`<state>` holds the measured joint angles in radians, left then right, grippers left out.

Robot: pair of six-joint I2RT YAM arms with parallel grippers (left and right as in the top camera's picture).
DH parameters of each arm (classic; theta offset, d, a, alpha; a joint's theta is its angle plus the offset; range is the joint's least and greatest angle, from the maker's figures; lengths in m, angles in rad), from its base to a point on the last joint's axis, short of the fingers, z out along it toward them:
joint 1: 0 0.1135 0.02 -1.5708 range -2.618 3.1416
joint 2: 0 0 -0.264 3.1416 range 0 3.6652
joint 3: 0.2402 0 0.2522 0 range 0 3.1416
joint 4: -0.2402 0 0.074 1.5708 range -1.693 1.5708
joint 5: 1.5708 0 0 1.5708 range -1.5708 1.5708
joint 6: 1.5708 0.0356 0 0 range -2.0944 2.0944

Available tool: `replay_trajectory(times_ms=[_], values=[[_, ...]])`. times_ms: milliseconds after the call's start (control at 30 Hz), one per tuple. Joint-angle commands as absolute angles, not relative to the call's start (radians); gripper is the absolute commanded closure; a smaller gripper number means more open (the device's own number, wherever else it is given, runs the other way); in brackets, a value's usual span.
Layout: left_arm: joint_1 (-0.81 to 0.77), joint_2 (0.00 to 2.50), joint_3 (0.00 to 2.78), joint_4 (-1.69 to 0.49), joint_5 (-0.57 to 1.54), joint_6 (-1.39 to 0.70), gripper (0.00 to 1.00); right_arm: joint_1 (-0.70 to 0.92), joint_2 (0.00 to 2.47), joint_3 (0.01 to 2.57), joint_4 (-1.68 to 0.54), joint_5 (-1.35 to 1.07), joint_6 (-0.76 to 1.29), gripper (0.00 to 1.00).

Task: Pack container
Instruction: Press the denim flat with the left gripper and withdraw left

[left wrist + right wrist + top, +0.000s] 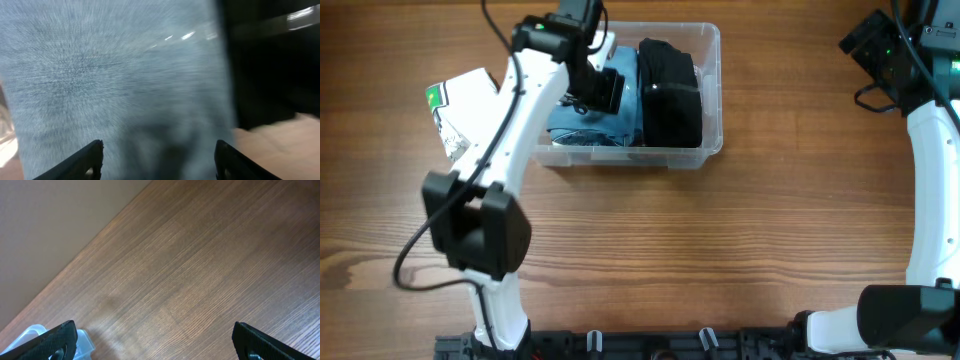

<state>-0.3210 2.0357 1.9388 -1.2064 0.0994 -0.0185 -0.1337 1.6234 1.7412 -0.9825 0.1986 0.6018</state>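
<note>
The clear container (632,161) stands at the back middle of the table. A folded blue garment (582,128) lies in its left half and a folded black garment (671,92) in its right half. My left gripper (606,90) hangs over the blue garment inside the container. In the left wrist view its fingers (160,161) are open and empty, close above the blurred blue cloth (110,75), with the black garment (270,65) to the right. My right gripper (155,340) is open and empty over bare table at the far right (865,42). A container corner (35,336) shows by its left finger.
A white folded item with a green tag (460,110) lies left of the container, partly under my left arm. Brown wooden table (720,250) spreads in front of and right of the container.
</note>
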Motion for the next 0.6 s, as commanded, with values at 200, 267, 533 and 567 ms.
replay_trajectory(times_ms=[200,267,533,567], values=[[-0.276,2.14,1.954,-1.251,-0.239,-0.002,0.23,-0.131,1.634,1.74,-0.981,0.189,0.609,0.0],[-0.249,2.142,1.952,-1.25,-0.161,-0.015,0.25,-0.131,1.634,1.74,-0.981,0.189,0.609,0.0],[-0.238,2.142,1.757,-1.116,0.018,-0.015,0.26,-0.131,1.634,1.74,-0.981,0.189,0.609,0.0],[-0.239,2.142,1.739,-1.103,0.018,-0.015,0.26,-0.131,1.634,1.74,-0.981,0.189,0.609,0.0]])
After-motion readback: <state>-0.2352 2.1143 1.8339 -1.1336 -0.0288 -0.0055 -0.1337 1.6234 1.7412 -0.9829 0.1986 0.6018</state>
